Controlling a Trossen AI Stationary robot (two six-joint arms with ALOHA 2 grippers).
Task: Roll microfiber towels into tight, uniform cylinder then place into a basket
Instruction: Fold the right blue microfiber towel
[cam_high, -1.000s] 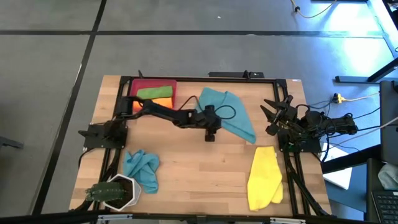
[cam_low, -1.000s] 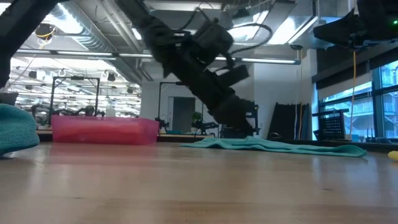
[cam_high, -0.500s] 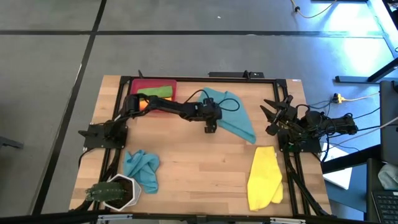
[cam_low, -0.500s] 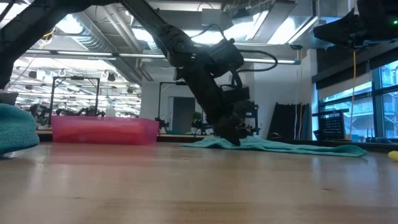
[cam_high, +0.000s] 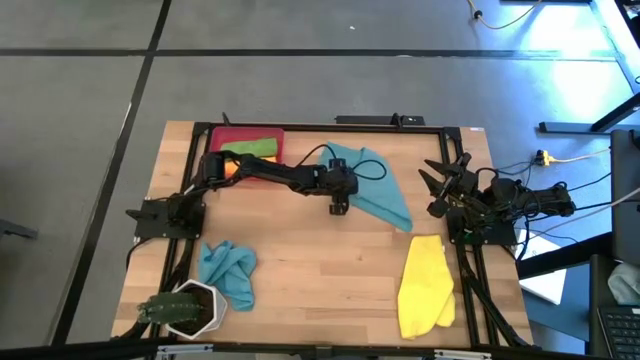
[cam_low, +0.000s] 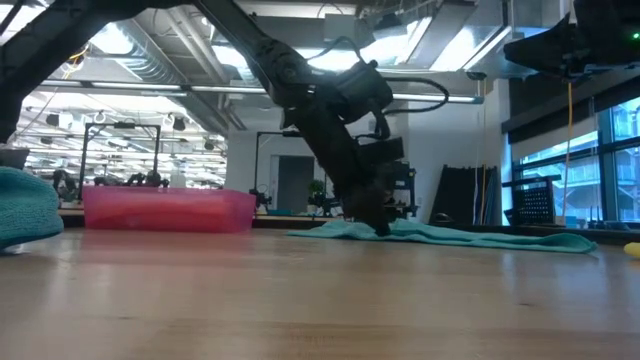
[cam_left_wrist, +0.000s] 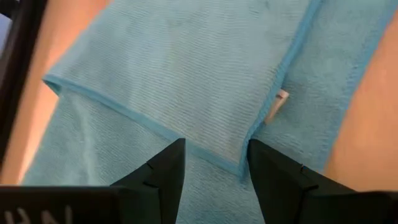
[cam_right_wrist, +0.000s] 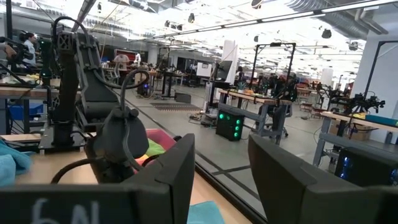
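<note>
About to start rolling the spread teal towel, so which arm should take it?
Left. Its tool is open and down on the teal towel, fingers straddling a folded edge. The right tool waits open at the table's right edge.

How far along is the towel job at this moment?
Done: a green towel and an orange towel lie in the red basket. In hand: the left gripper, open, is down over the spread teal towel. Left: that one, the crumpled teal towel and the yellow towel. The right gripper waits, open, at the table's right edge.
</note>
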